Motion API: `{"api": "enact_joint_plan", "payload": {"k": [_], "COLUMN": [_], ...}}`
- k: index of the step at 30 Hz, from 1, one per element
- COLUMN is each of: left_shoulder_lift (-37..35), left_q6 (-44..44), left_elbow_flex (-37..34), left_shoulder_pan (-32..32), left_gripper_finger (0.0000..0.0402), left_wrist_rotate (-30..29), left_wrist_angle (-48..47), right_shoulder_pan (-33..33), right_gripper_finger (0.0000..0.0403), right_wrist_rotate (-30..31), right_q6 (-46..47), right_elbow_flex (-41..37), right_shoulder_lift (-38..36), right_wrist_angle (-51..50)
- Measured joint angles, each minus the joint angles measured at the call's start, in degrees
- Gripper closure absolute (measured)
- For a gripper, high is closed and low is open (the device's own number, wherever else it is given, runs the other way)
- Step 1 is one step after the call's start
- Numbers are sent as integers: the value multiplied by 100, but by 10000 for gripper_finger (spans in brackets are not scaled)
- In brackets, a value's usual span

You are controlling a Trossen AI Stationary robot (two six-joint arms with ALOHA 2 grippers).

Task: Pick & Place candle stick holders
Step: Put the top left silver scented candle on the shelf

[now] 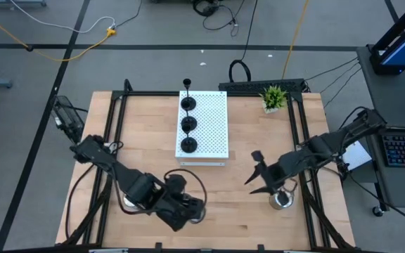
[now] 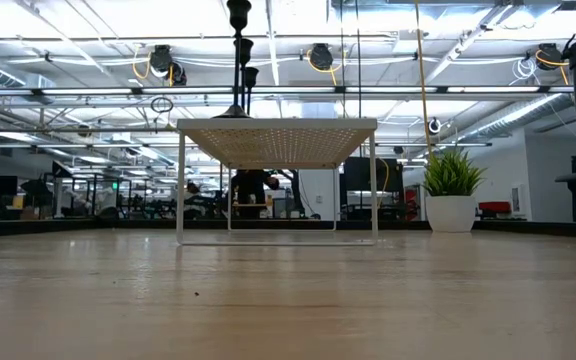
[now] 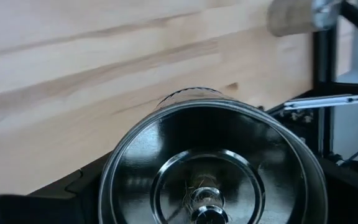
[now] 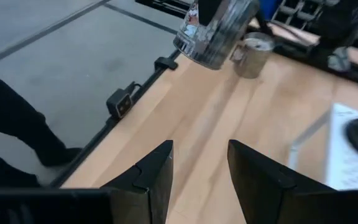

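I see a light wooden table [image 1: 230, 204] with a black frame around it. On it stands a white perforated board [image 1: 204, 126] on thin legs, near the far edge. A small green potted plant [image 1: 273, 98] stands at the far right corner. One silver holder [image 1: 281, 200] sits near the right edge, another [image 1: 129, 204] near the left edge.

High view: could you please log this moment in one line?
left gripper: holds silver holder | right gripper: open | black holders: on board

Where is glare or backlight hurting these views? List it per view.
Low view: bright ceiling lights backlight the black holders on the white board into silhouettes. Left wrist view: the silver holder mirrors its surroundings, with bright highlights on its rim. High view: even light, no glare on the table.
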Motion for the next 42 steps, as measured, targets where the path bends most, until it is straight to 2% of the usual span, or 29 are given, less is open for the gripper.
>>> {"api": "enact_joint_plan", "payload": {"k": [5, 18, 22, 28, 32, 36, 42], "left_shoulder_lift": [229, 245, 247, 247, 251, 252, 252], "left_q6": [617, 1543, 1608, 1606, 1584, 1586, 1627], "left_elbow_flex": [299, 300, 300, 300, 300, 300, 300], "left_shoulder_pan": [63, 10, -56, -135, -141, -142, -142], "left_gripper_finger": [48, 48, 48, 48, 48, 48, 48], "left_wrist_rotate": [-361, -611, -616, -751, -756, -758, -886], "left_wrist_angle": [186, 475, 462, 406, 351, 338, 337], "right_shoulder_pan": [0, -2, -2, -37, -39, -39, -39], "right_gripper_finger": [259, 256, 224, 139, 99, 80, 77], "right_wrist_rotate": [-89, -72, -57, -43, -62, -65, -70], "right_q6": [303, 1183, 1346, 1323, 1144, 1462, 2294], "right_elbow_flex": [0, 0, 0, 0, 0, 0, 2], "right_shoulder_lift": [537, 1443, 1702, 1988, 1933, 1829, 1791], "right_wrist_angle": [516, 2052, 2400, 3066, 3131, 3001, 3009]}}
